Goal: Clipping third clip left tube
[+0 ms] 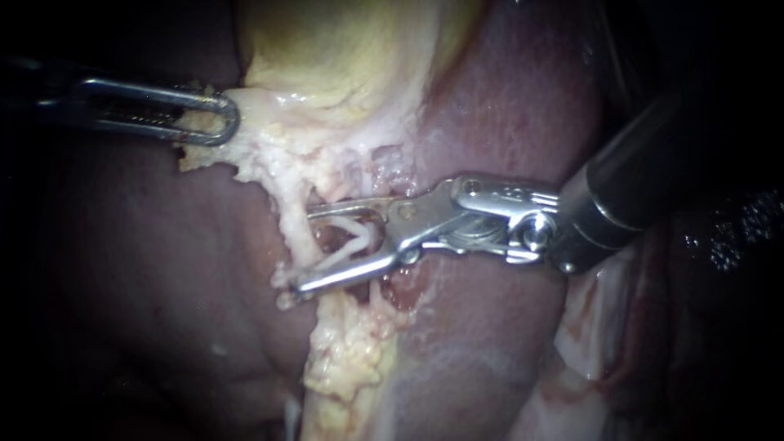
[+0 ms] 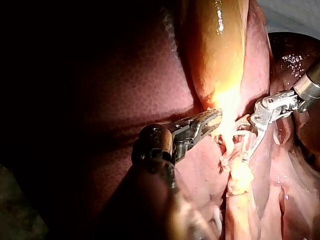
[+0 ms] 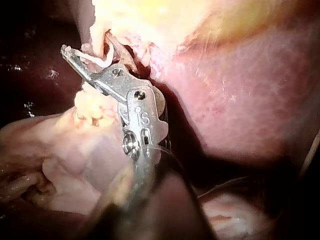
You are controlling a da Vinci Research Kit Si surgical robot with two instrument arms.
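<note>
Dark red liver (image 1: 506, 122) behind: left pincer (image 1: 224, 121) clamps pale fatty tissue (image 1: 278, 155); right pincer (image 1: 306, 249) gapes astride thin whitish tube (image 1: 351, 233), could snag neighbouring strands.

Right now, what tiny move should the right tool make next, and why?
Probably ease a little further left with the jaws open, so the tube sits deep in the clip. The right tool has its jaws open on either side of the pale tube, but only at the tips, so closing there wouldn't clip it properly. The left tool grips the pale edge of the gallbladder, which seems to hold the tube stretched.
</note>
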